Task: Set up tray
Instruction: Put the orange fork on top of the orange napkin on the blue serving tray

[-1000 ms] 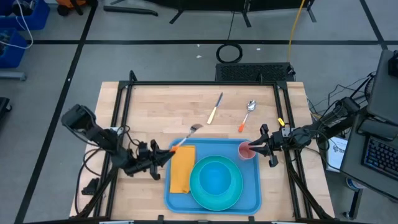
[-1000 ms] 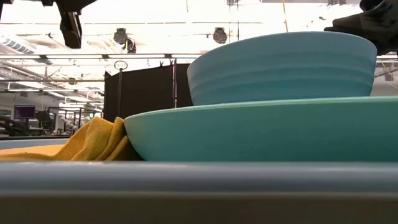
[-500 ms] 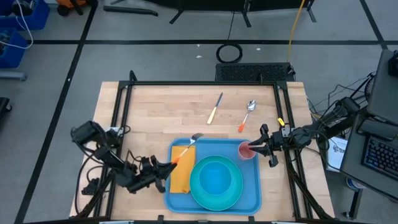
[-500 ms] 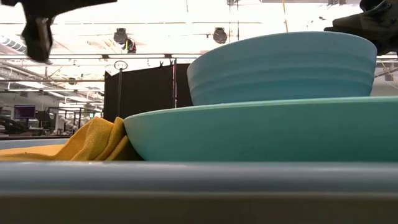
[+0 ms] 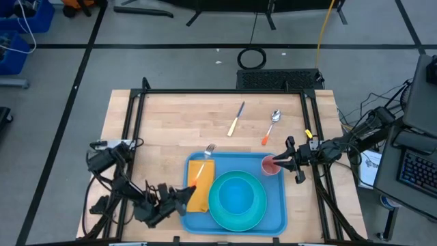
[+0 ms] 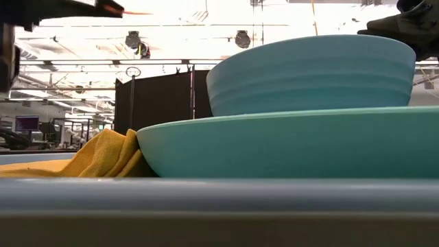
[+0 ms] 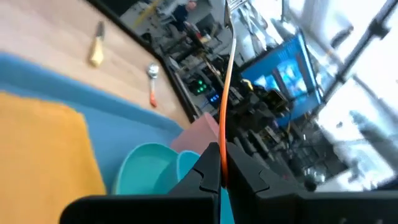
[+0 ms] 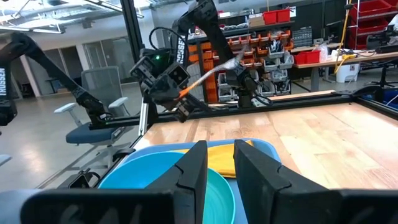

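The blue tray (image 5: 278, 213) lies at the table's near edge. On it are an orange-yellow napkin (image 5: 202, 172) at its left, a turquoise bowl (image 5: 237, 193) in a turquoise plate (image 5: 220, 210), and a pink cup (image 5: 270, 166) in its far right corner. My left gripper (image 5: 183, 199), at the middle of the tray's left side, is shut on an orange-handled fork (image 5: 203, 164) raised over the napkin. My right gripper (image 5: 278, 162) is open right beside the cup; its wrist view (image 8: 221, 163) shows nothing between the fingers. My left gripper pinches the fork's orange handle (image 7: 221, 163) at its free end between the two fingers. The fork stands off at an angle to the fingers, its tines (image 5: 210, 147) toward the table's far edge. It is lifted clear above the napkin, as the low view (image 6: 120, 9) also shows.
A yellow-handled knife (image 5: 236, 119) and an orange-handled spoon (image 5: 271, 126) lie on the bare wood beyond the tray. A dark frame (image 5: 133, 116) runs round the tabletop. There is free wood to the left of the tray.
My left gripper has drawn back toward the table's near edge with the fork. The fork has moved from the tray's far left corner to a place over the napkin, and its tines have turned more toward the far edge. My right gripper has kept still.
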